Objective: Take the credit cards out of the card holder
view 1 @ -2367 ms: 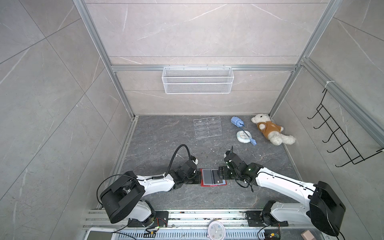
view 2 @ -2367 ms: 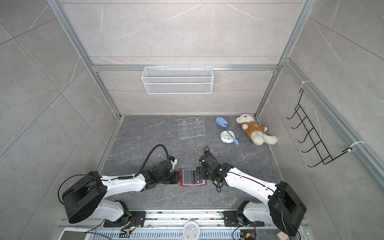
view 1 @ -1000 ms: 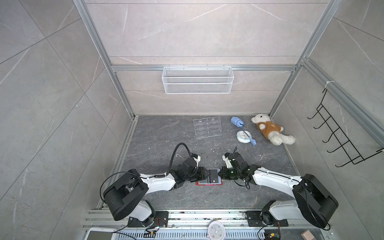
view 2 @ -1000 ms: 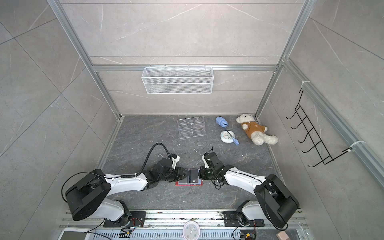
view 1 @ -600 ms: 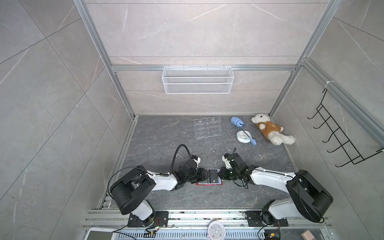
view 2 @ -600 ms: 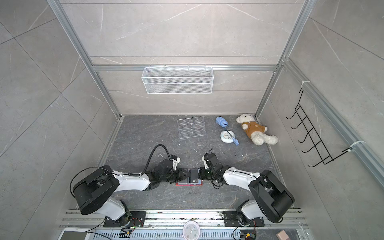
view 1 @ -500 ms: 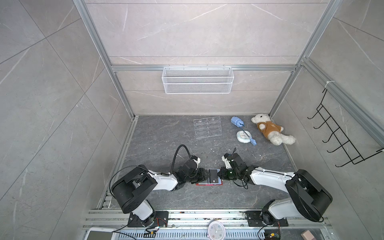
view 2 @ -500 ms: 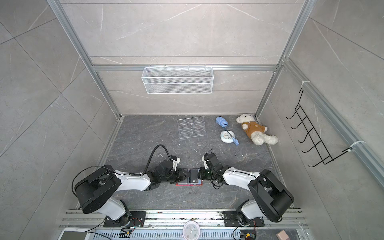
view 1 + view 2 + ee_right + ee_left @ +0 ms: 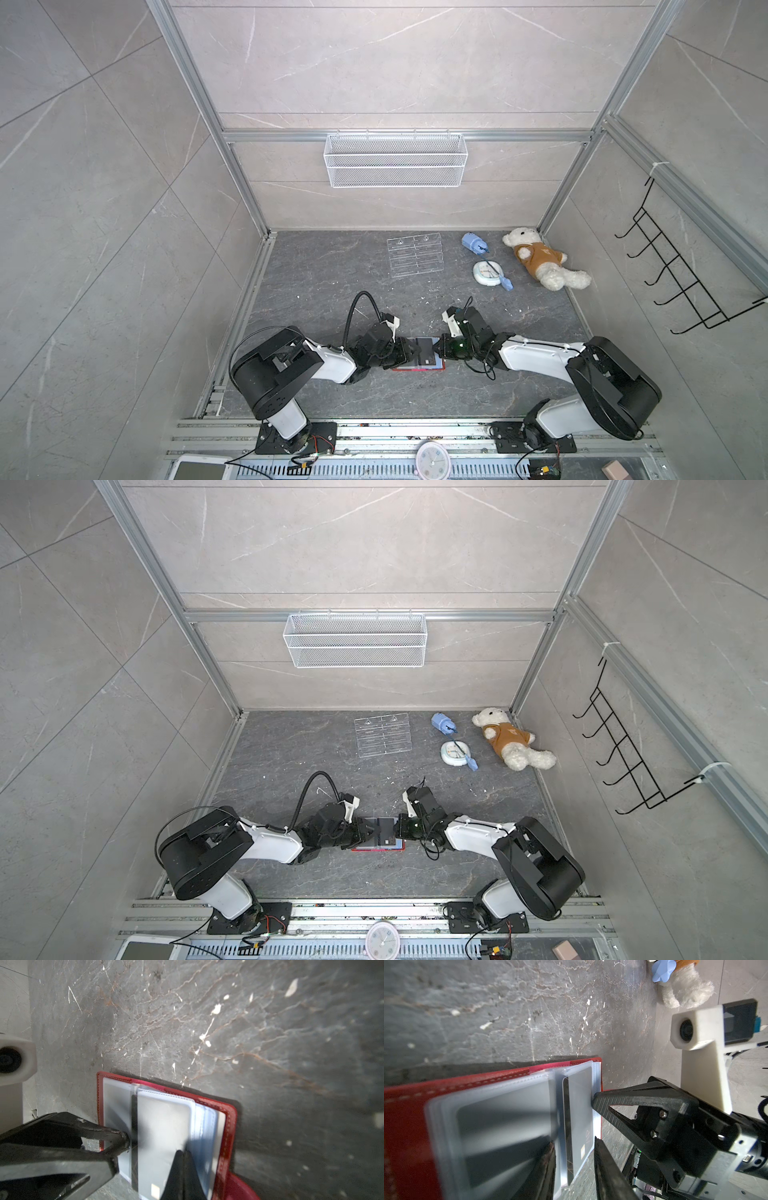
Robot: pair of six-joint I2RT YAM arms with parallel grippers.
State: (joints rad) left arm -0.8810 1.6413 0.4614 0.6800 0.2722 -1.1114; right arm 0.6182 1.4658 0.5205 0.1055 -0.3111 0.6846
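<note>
The red card holder (image 9: 400, 368) (image 9: 360, 849) lies open on the dark floor between both grippers. One clear sleeve page stands raised from it, holding a grey-black credit card (image 9: 580, 1109) (image 9: 164, 1130) marked "VIP". A second dark card's edge (image 9: 565, 1122) (image 9: 134, 1136) shows behind it. My left gripper (image 9: 574, 1142) (image 9: 411, 350) straddles that page and card, with a gap still showing at one finger. My right gripper (image 9: 182, 1153) (image 9: 439, 352) is shut on the page's outer edge, as its tip (image 9: 595, 1101) shows in the left wrist view.
A clear acrylic stand (image 9: 414, 259), a blue object (image 9: 473, 243), a round white clock (image 9: 486, 272) and a teddy bear (image 9: 540, 262) lie at the back. A wire basket (image 9: 395, 160) hangs on the back wall. A hook rack (image 9: 681, 282) is on the right wall.
The holder lay flat and open with the grippers at its two sides. Since then both have moved in, a sleeve page with its card has been raised, and the right jaws have shut.
</note>
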